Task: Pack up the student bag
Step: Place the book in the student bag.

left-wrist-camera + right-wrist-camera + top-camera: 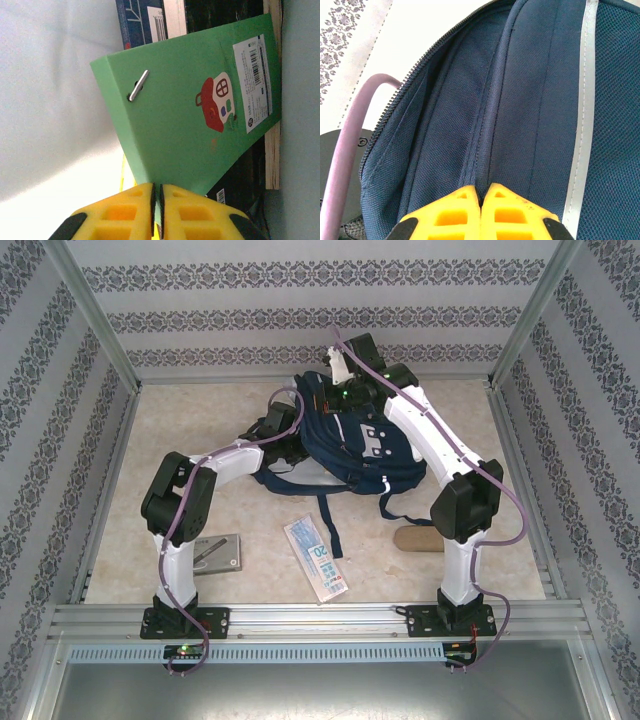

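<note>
The student bag [345, 445], navy with a white stripe [582, 125], lies at the back middle of the table. My right gripper [482, 192] is at the bag's far top end [345, 392] and is shut on a ridge of the navy fabric [520, 100] beside the open zip. My left gripper [157, 192] is at the bag's left side [283, 422]. It is shut on the near edge of a green book [190, 115] with a red house picture and a metal clasp; a thin green strip shows between the pads.
Behind the green book stand a dark blue book with a barcode [145, 22] and a wooden edge [272, 150]. On the table in front of the bag lie a grey case [215, 552], a white-and-blue packet [316, 558] and a tan oblong thing [420, 538]. Patterned walls close three sides.
</note>
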### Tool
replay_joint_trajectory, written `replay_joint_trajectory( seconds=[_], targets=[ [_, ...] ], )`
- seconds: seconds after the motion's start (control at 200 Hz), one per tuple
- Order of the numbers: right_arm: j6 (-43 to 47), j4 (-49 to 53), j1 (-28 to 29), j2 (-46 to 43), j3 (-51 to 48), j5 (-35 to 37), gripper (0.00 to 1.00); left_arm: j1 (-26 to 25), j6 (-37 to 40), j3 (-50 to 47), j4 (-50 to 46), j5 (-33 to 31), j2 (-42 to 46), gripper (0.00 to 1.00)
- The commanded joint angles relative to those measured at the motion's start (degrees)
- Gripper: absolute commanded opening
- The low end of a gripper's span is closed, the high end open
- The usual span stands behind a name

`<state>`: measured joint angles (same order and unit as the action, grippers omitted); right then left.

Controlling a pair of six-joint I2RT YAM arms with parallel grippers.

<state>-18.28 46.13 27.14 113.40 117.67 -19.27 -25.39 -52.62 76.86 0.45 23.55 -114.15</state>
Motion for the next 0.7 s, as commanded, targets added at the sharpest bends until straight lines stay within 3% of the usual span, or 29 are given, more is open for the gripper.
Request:
replay_joint_trajectory(
  seconds=[0.0, 0.375, 0.465, 0.574, 0.694],
  targets=[
    [-0.57, -5.09, 0.88, -3.45, 0.37, -3.15, 0.00, 0.00, -0.25, 2.53, 1.77, 2.32, -2.17, 0.06],
    [-0.94, -5.42, 1.76, -3.01, 0.65, -3.59, 0.00, -2.30, -2.33, 10.68, 3.88, 6.48, -9.51, 0.11],
    [-0.91, -5.23, 1.77, -3.18, 0.44, -3.50, 0.00, -2.33, -2.54, 10.85, 3.76, 6.56, -8.95, 0.15],
    [-0.71, -5.43, 1.71, -3.66, -0.29, -3.01, 0.00, -2.07, -0.77, 9.49, 1.76, 5.16, -6.14, 0.27],
    [-0.95, -5.95, 1.43, -3.89, -1.02, -2.99, 0.00, -1.31, -0.99, 6.57, 2.68, 4.93, -2.40, 0.32]
  ],
)
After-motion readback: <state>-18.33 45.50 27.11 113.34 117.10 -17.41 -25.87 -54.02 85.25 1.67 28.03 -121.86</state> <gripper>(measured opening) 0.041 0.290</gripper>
